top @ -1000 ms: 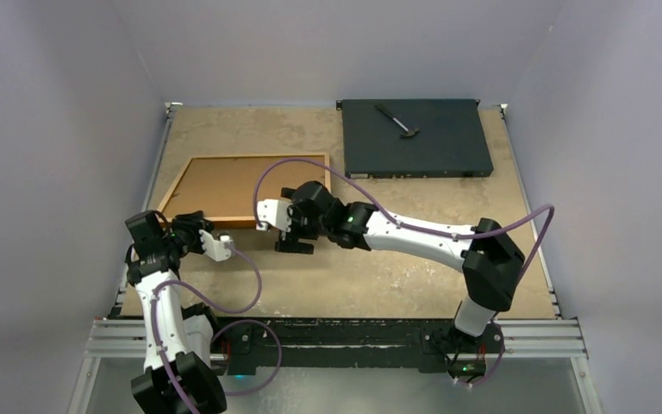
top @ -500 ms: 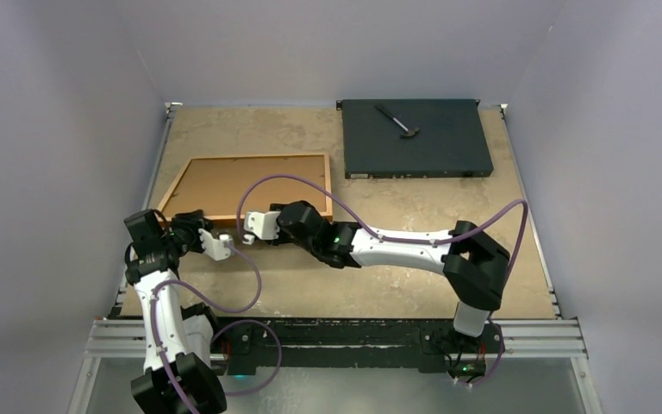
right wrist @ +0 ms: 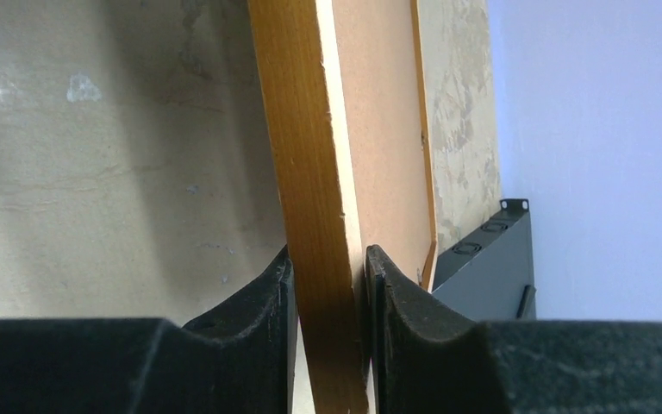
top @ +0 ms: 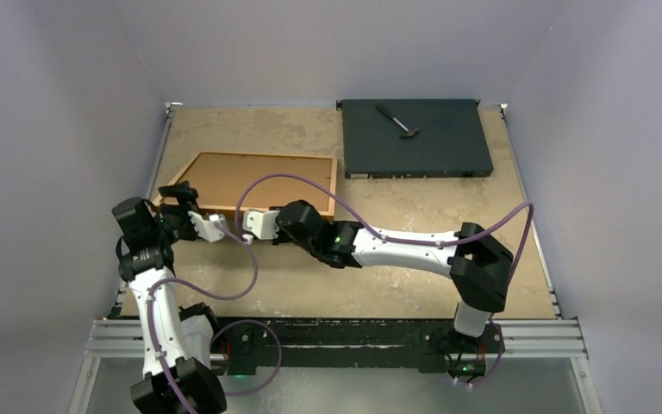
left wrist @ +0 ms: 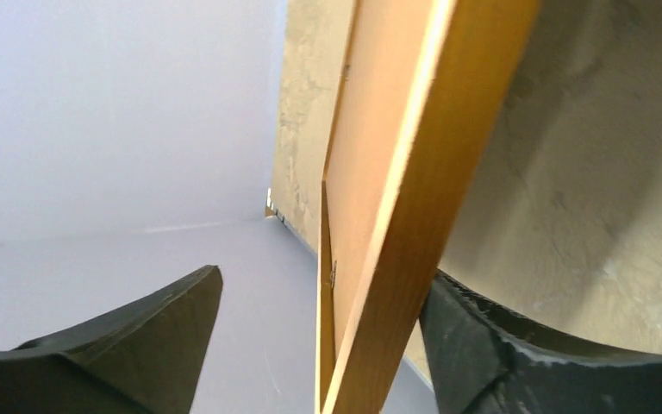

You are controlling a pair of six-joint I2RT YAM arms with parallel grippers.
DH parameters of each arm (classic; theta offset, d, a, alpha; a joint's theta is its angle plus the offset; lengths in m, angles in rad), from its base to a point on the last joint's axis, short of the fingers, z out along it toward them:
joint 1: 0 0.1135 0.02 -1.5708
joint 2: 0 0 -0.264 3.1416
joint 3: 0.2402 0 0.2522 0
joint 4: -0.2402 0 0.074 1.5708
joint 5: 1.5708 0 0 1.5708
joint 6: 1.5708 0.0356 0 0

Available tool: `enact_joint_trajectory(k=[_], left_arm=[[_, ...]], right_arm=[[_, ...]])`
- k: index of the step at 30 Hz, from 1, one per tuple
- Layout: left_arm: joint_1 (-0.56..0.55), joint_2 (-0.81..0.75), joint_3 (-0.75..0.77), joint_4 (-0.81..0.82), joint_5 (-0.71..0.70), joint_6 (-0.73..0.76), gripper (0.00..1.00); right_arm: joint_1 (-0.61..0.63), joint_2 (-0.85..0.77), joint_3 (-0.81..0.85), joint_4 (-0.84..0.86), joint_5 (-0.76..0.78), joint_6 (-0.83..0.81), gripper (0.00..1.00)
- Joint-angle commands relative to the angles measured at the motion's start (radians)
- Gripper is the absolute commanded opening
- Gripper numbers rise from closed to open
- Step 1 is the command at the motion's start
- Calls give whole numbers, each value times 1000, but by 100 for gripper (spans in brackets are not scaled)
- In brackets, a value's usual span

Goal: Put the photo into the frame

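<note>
**A:** What sits nearest us?

**B:** Our right pincer [right wrist: 327, 254], clamped on the near rail of the frame [top: 254, 177] with one finger pressed to each face. Our left pincer [left wrist: 323, 278] straddles the frame's near-left corner with its jaws wide. One finger is just beside the wood and the other well apart, so it has hold of nothing.

**A:** And the frame itself?

**B:** Its near rail is lifted well above the table [top: 414, 259], and a brown board [top: 233, 183] fills its opening. The photo shows in none of our views.

**A:** How will the frame handle?

**B:** We judge it light and stiff, being thin wood. Any pane in it could crack under a twist. We think the rails near the corners are the best places to hold it, though the smooth finish may slip.

**A:** What lies beyond the frame?

**B:** A black flat box [top: 415, 138] sits to the frame's right, close beside it. A small tool [top: 396, 120] lies on top of the box.
</note>
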Motion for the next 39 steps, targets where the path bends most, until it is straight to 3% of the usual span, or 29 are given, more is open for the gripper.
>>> enact_joint_trajectory(k=[1,4,11,17,22,26,32,39], left_arm=[[1,30,161,102,29,-323,84],[12,47,246,70,37,-455,87],[24,36,351,172,32,-871,91],[28,118,541,231,-49,-1246,93],[28,186,686,261,-196,-1468,95],[30,251,789,180,-260,-1536,95],[29,258,758,184,-223,-1530,95],[30,340,768,89,-124,-1499,91]], right_arm=[[-6,-96,135,-19,-75,193,1],[-6,-93,220,-98,-111,239,0],[-7,-38,471,-361,-188,360,0],[-7,27,715,-559,-252,448,0],[-65,76,884,-661,-328,559,0],[-216,79,872,-655,-497,676,0],[-416,89,728,-582,-746,793,2],[-562,151,654,-516,-863,859,3]])
